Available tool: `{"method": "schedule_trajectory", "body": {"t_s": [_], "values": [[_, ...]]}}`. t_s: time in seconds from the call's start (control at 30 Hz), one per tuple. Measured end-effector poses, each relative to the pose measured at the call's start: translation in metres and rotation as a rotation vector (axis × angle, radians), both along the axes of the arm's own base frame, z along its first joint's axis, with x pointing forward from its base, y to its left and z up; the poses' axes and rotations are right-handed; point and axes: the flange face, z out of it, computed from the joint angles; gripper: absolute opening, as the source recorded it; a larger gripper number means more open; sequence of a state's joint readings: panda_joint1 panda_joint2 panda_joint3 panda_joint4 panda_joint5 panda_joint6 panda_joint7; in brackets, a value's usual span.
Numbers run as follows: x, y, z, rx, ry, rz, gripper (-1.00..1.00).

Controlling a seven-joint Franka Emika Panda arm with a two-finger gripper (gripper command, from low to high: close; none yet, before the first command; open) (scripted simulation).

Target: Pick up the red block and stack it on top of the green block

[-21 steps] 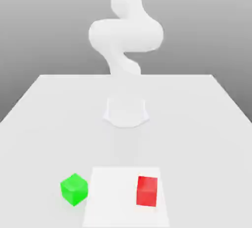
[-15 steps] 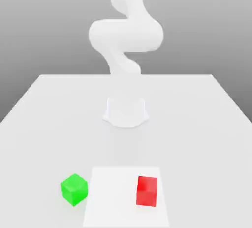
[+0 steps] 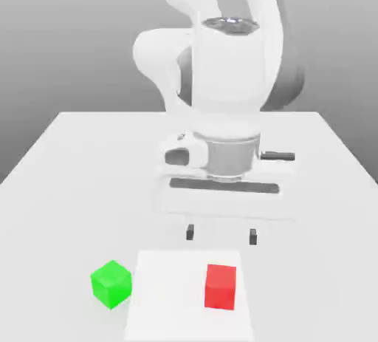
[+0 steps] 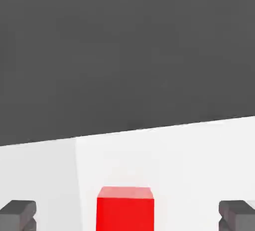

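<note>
Nearest the exterior view's camera, the red block (image 3: 221, 286) sits on a paler square patch (image 3: 170, 296) of the tabletop (image 3: 74, 178), untouched. The green block (image 3: 111, 284) rests on the tabletop just off that patch, toward the exterior view's left, apart from the red one. Farther back, the gripper (image 3: 221, 234) hangs above the tabletop, jaws spread wide and holding nothing. Behind it rises the white arm (image 3: 221, 89).
</note>
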State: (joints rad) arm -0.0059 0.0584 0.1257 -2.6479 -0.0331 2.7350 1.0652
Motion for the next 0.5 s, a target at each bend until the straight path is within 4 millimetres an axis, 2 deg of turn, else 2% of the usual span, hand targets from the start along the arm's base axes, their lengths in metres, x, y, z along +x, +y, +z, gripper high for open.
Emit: {"method": "schedule_trajectory", "body": {"t_s": [0.2, 0.23, 0.43, 0.5], "values": [[-0.007, 0.001, -0.073, 0.003, 0.029, -0.008, 0.00], [-0.007, 0.001, -0.079, 0.003, 0.030, -0.008, -1.00], [-0.007, 0.001, -0.083, 0.002, 0.029, -0.008, -1.00], [-0.007, 0.001, -0.071, 0.003, 0.029, -0.008, -1.00]]}}
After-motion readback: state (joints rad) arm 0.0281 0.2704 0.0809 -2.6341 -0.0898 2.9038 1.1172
